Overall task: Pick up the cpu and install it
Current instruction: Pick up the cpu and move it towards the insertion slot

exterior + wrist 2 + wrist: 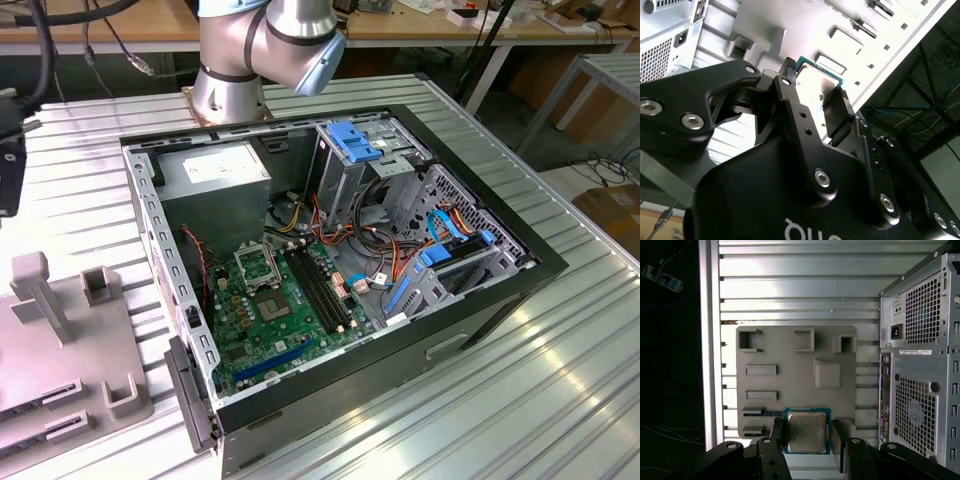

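1. First wrist view: we see the fingers [777, 436] closed narrow on the cpu [807, 432], gripping two opposite edges, with its silvery top towards the camera.
2. The cpu sits over one edge of the grey fixture plate [790, 347], which lies on the ribbed tabletop [790, 285] beside the computer case [920, 365].
3. In the second wrist view we see the fingers [840, 110] clamping the cpu [817, 82].
4. In the exterior view the case lies open, with the green motherboard [290, 310] and its socket frame [250, 265] inside. The fixture plate is at the exterior view's left.
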`<state>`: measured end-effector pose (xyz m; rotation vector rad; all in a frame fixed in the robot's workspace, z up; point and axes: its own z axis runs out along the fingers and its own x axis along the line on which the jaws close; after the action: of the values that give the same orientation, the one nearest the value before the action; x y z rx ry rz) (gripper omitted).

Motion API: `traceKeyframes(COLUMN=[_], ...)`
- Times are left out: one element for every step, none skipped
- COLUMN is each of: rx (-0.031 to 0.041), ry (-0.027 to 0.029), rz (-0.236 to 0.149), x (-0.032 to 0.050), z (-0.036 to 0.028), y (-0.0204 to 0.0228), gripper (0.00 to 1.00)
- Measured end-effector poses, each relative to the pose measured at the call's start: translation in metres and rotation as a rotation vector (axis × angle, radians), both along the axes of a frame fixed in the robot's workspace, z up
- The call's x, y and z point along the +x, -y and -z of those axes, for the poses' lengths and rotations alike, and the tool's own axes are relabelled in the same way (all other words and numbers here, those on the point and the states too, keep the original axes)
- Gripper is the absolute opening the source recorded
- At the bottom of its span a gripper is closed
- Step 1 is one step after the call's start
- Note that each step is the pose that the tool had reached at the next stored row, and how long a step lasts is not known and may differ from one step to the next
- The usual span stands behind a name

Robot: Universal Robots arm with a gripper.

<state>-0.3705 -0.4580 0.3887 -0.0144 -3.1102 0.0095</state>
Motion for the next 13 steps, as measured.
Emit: traceKeyframes(rx=[0.0000, -0.0002, -0.0002, -0.0002, -0.0001, -0.0001, -0.0001, -0.0002, -0.0002, -0.0002, -0.0002, -0.0001, -0.0002], ry=[0.0001, -0.0001, -0.0001, 0.0000, 0.0000, 0.0000, 0.0000, 0.0000, 0.0000, -0.0001, -0.0001, 0.0000, 0.0000], rz=[0.000, 0.001, 0.001, 0.001, 0.001, 0.001, 0.001, 0.002, 0.002, 0.002, 0.002, 0.002, 0.002], x=[0.0020, 0.0067, 0.0097, 0.0119, 0.0144, 0.0168, 0.0196, 0.0217, 0.0250, 0.0272, 0.0296, 0.0317, 0.0361], z=[0.0000, -0.0001, -0.0001, 0.0000, 0.0000, 0.0000, 0.0000, 0.0000, 0.0000, -0.0001, -0.0001, 0.0000, 0.0000], y=[0.0000, 0.0000, 0.0000, 0.0000, 0.0000, 0.0000, 0.0000, 0.0000, 0.0000, 0.0000, 0.0000, 0.0000, 0.0000], gripper=[0.47, 0.47, 0.47, 0.47, 0.47, 0.47, 0.47, 0.47, 0.47, 0.47, 0.47, 0.47, 0.47])
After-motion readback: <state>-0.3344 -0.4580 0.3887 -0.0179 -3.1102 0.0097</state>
